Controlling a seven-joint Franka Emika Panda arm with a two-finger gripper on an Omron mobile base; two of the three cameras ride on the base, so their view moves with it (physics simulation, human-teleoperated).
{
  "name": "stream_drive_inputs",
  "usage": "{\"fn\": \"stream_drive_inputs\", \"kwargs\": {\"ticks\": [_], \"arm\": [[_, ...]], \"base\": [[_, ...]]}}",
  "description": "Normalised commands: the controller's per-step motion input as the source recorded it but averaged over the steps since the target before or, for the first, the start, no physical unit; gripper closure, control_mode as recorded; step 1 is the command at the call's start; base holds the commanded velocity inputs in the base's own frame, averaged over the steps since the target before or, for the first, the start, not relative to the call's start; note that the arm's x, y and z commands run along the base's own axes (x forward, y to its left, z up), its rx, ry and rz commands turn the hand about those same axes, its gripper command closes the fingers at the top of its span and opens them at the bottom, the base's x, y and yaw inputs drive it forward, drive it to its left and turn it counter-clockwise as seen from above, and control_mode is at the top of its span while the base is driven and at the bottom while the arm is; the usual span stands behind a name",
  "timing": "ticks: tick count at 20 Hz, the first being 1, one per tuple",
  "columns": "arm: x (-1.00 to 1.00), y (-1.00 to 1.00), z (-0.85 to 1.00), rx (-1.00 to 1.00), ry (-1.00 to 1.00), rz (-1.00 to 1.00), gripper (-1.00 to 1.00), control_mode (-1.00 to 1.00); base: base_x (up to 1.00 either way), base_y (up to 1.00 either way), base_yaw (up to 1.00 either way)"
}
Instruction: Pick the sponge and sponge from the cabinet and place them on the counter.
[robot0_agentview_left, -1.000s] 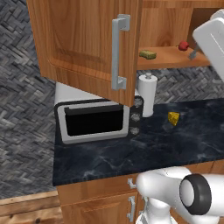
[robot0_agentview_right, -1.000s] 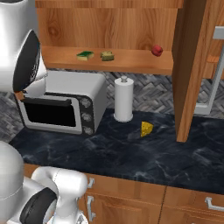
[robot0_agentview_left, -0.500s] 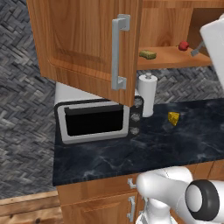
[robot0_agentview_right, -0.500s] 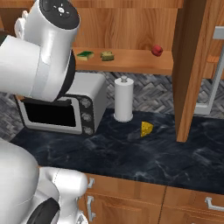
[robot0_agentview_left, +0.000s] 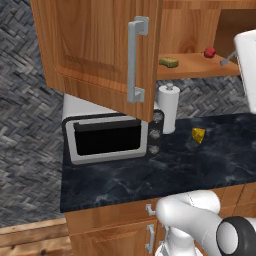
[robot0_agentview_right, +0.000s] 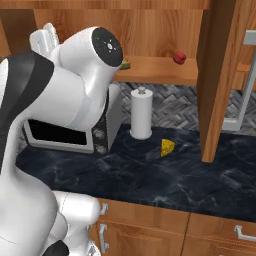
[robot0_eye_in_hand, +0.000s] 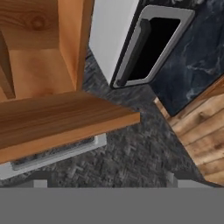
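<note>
Reaching up, we keep our claw (robot0_eye_in_hand: 107, 179) spread and empty, since the dull olive-yellow sponge block (robot0_agentview_left: 169, 62) sits on the orange-brown wooden cabinet (robot0_agentview_left: 100, 50) shelf above the black-blue marbled desk (robot0_agentview_left: 200, 165).

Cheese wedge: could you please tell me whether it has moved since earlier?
No. The cheese wedge still lies on the counter, just right of the paper roll.

Microwave (robot0_agentview_left: 107, 140), paper towel roll (robot0_agentview_left: 168, 110), cheese wedge (robot0_agentview_left: 198, 135) (yellow).
</note>
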Motion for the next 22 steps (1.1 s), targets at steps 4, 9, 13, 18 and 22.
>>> {"fn": "stream_drive_inputs", "kwargs": {"ticks": [4,9,13,18,22], "arm": [[0.3,0.0,0.0,0.15,0.01,0.12,-1.0,-1.0],[0.47,0.0,0.03,0.09,0.07,0.14,-1.0,-1.0],[0.35,0.0,0.0,0.05,0.02,0.14,-1.0,-1.0],[0.33,0.0,0.04,0.05,0.0,0.13,-1.0,-1.0],[0.16,0.0,0.01,0.02,0.0,0.08,-1.0,-1.0]], "base": [[0.0,0.0,0.0],[0.0,0.0,0.0],[0.0,0.0,0.0],[0.0,0.0,0.0],[0.0,0.0,0.0]]}}
